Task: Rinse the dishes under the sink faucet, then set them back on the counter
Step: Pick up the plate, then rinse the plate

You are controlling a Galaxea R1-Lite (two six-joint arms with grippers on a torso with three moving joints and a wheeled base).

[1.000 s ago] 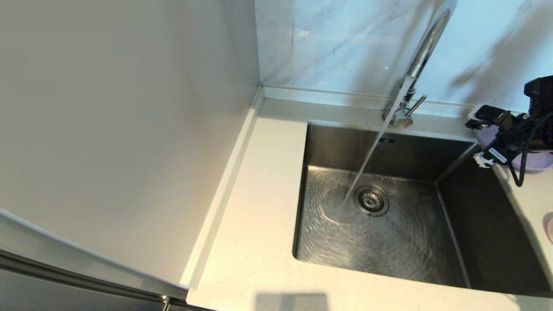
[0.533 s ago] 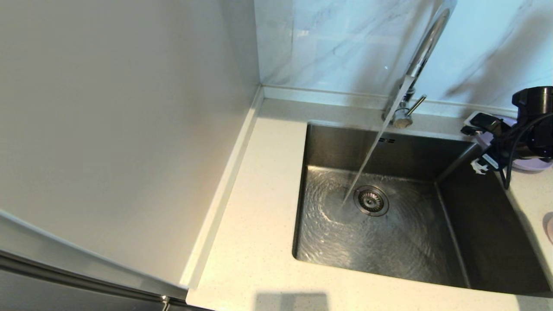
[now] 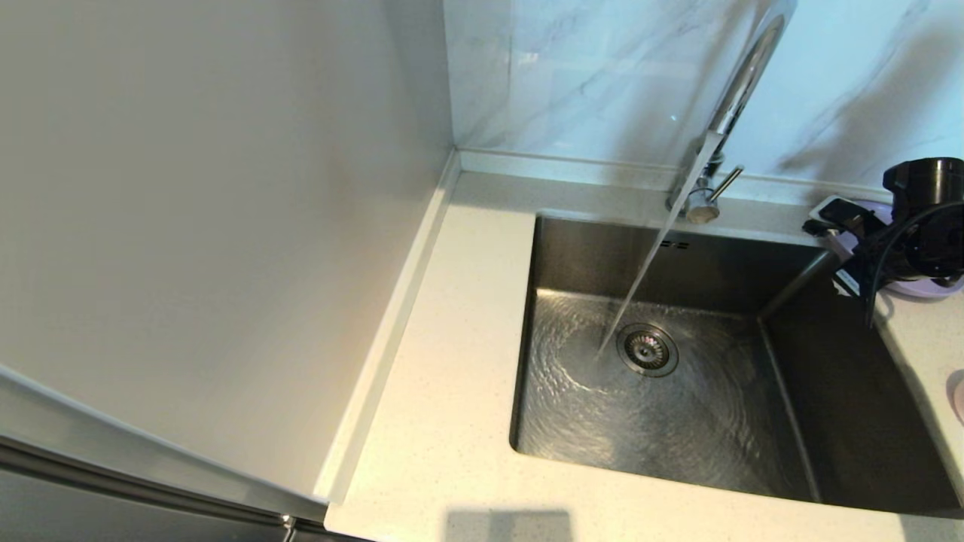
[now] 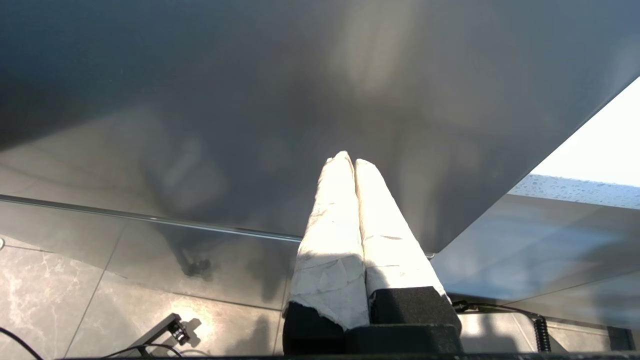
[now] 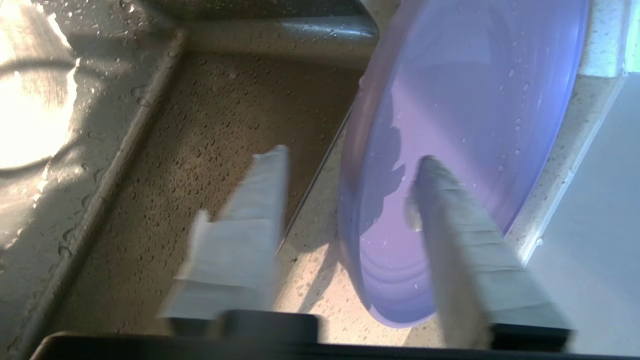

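The lavender plate lies wet on the counter at the sink's back right corner, its edge peeking out under my right arm. My right gripper hangs open over the plate's rim, one finger above the plate's inside, the other above the counter strip by the sink. In the head view this gripper sits at the far right. The faucet pours a stream into the basin beside the drain. A sliver of the pink dish shows at the right edge.
My left gripper is parked shut and empty before a grey cabinet front, outside the head view. The faucet lever sticks out toward the right. A tall white panel walls off the counter's left side.
My right gripper has shifted to the right and back toward the wall, lower over the plate. Water keeps running.
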